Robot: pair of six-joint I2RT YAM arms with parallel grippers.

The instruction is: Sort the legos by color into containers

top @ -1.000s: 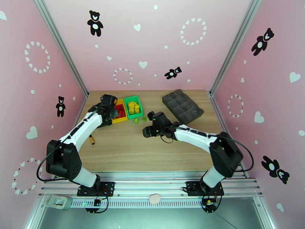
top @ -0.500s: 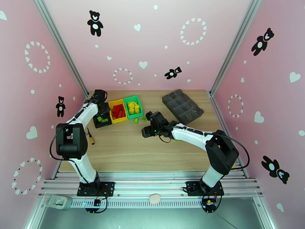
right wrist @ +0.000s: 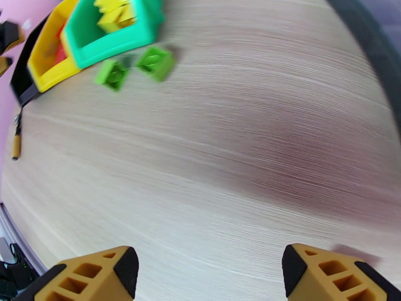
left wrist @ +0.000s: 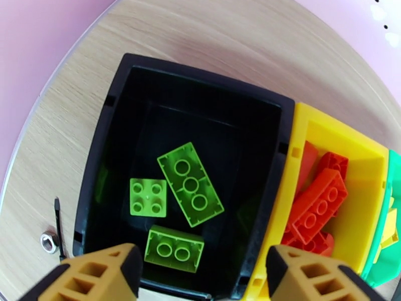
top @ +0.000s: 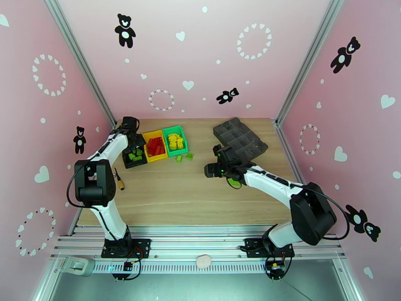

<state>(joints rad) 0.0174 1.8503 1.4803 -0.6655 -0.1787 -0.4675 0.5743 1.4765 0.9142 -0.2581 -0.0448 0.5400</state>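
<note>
While my left gripper (left wrist: 200,267) hangs spread over the black bin (left wrist: 200,76) holding three green legos (left wrist: 190,184), my right gripper (right wrist: 205,272), also spread, sees two blurred green bricks (right wrist: 156,61) at the half-cropped green bin (right wrist: 120,43)'s near side.

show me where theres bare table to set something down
Most room: the bare table between its near edge and the bins, from the small tool across to the right gripper. Also the gap between the green bin and grey tray. Crowded: the bins and two loose green bricks.
</note>
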